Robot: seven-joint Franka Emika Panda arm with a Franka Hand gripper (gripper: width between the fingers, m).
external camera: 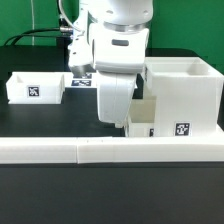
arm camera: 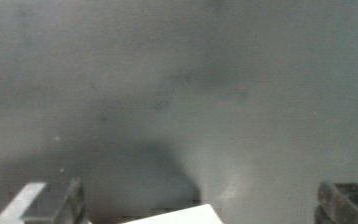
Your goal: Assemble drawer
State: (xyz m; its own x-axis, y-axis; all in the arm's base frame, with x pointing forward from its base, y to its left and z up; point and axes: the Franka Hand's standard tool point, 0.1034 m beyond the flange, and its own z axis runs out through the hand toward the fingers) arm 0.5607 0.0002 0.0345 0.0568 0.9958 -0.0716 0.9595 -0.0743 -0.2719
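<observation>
The tall white drawer housing stands at the exterior view's right, with a tag low on its front. One small white tray with a tag sits at the left. A second tray sits against the housing's left side. My gripper hangs low right beside this tray, and the hand's body hides its fingers in that view. In the wrist view my gripper is open, with its fingers far apart. A white corner shows between them, touching neither. A blurred grey surface fills the rest.
A long low white wall strip runs along the front of the black table. Cables and dark gear lie at the back, behind the arm.
</observation>
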